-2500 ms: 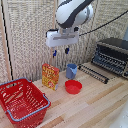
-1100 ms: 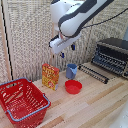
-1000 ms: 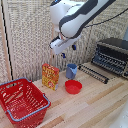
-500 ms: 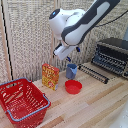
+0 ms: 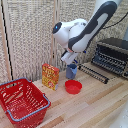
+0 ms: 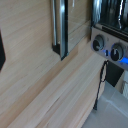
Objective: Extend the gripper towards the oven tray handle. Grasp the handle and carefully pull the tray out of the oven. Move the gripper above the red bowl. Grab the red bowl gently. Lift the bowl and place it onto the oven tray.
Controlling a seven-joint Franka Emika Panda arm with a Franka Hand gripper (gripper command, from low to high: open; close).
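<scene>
The red bowl sits on the wooden table, in front of a blue cup. My gripper hangs blurred just above and to the exterior view's left of the cup, higher than the bowl; its jaws are too smeared to read. The oven stands at the exterior view's right. The oven's open glass door juts out in front of it, low over the table. In the wrist view the door's handle and edge show as dark bars next to the oven's knobs. The bowl is out of the wrist view.
A large red mesh basket fills the table's near corner at the exterior view's left. A yellow and red box stands beside the blue cup. A slatted screen backs the table. A dark cable hangs off the table edge.
The arm has bent over and swung. The gripper has dropped from high above the box to just above the blue cup, shifting slightly to the exterior view's right.
</scene>
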